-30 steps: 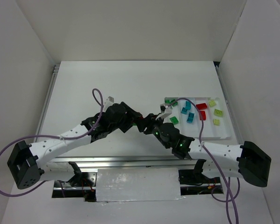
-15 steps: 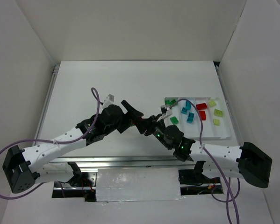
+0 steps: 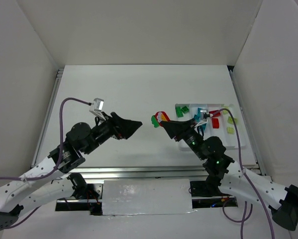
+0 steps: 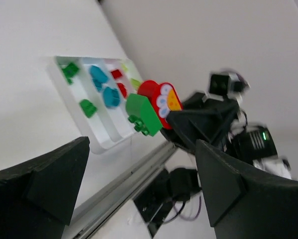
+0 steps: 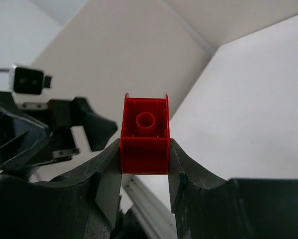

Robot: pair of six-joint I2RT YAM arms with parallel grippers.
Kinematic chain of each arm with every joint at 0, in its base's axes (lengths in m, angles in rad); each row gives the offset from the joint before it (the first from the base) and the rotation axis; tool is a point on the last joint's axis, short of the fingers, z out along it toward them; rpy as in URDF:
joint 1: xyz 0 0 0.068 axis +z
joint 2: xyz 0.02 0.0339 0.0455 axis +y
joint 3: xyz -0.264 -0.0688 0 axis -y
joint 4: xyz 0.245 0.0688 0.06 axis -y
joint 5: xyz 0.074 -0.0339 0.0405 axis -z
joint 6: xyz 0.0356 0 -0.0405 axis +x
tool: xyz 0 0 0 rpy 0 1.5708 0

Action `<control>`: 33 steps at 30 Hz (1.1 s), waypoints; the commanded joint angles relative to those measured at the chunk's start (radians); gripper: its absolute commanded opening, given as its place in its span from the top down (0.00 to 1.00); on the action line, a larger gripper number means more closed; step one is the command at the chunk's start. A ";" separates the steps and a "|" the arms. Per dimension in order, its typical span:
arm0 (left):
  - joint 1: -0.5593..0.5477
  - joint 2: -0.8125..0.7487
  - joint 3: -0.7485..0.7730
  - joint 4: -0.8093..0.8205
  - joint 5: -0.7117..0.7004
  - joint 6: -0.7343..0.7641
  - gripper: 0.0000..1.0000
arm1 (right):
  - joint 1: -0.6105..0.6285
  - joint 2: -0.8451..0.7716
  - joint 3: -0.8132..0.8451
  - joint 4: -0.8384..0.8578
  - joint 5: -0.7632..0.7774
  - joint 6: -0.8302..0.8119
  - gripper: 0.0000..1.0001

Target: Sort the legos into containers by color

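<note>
My right gripper (image 3: 163,123) (image 5: 145,162) is shut on a red lego (image 5: 144,134) (image 3: 161,116) (image 4: 157,97), held up in the air left of the tray. A green lego (image 4: 139,113) (image 3: 154,120) clings to the red one's far side. My left gripper (image 3: 135,125) (image 4: 139,199) stands open and empty a short way to the left, pointing at the pair. The containers are the compartments of a white tray (image 3: 238,146) (image 4: 96,144). They hold green legos (image 4: 88,107), teal ones (image 4: 110,95), red ones (image 4: 122,89) and yellow-green ones (image 4: 135,82).
The right arm (image 3: 213,154) reaches over the tray's near-left part and hides some of it. A metal rail (image 3: 139,172) runs along the table's near edge. White walls enclose the table on three sides.
Both grippers met at the middle on the joined bricks. The left one has opened and drawn back to the left. The right one has closed on the red lego and holds the pair.
</note>
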 commanded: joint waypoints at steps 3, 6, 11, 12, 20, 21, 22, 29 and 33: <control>0.000 0.006 -0.059 0.337 0.440 0.236 0.01 | -0.010 -0.016 0.058 0.102 -0.410 0.012 1.00; -0.002 0.031 -0.064 0.399 0.523 0.216 0.01 | -0.010 -0.011 0.031 0.223 -0.473 0.040 1.00; 0.000 0.065 -0.044 0.388 0.531 0.202 0.03 | -0.013 0.013 0.009 0.324 -0.519 0.062 1.00; 0.000 0.072 -0.041 0.385 0.535 0.202 0.05 | -0.011 0.016 0.008 0.330 -0.519 0.063 1.00; 0.000 0.118 -0.038 0.452 0.606 0.176 0.53 | -0.010 0.059 0.009 0.376 -0.499 0.052 1.00; 0.000 0.118 -0.036 0.451 0.606 0.180 0.61 | -0.007 0.064 0.012 0.378 -0.501 0.052 1.00; 0.000 0.120 -0.030 0.448 0.606 0.184 0.79 | -0.007 0.073 0.012 0.381 -0.513 0.050 1.00; 0.000 0.100 -0.014 0.400 0.635 0.226 1.00 | -0.005 0.048 0.025 0.309 -0.580 -0.017 0.39; 0.000 0.098 -0.018 0.394 0.669 0.236 1.00 | -0.005 0.030 0.083 0.197 -0.600 -0.068 0.26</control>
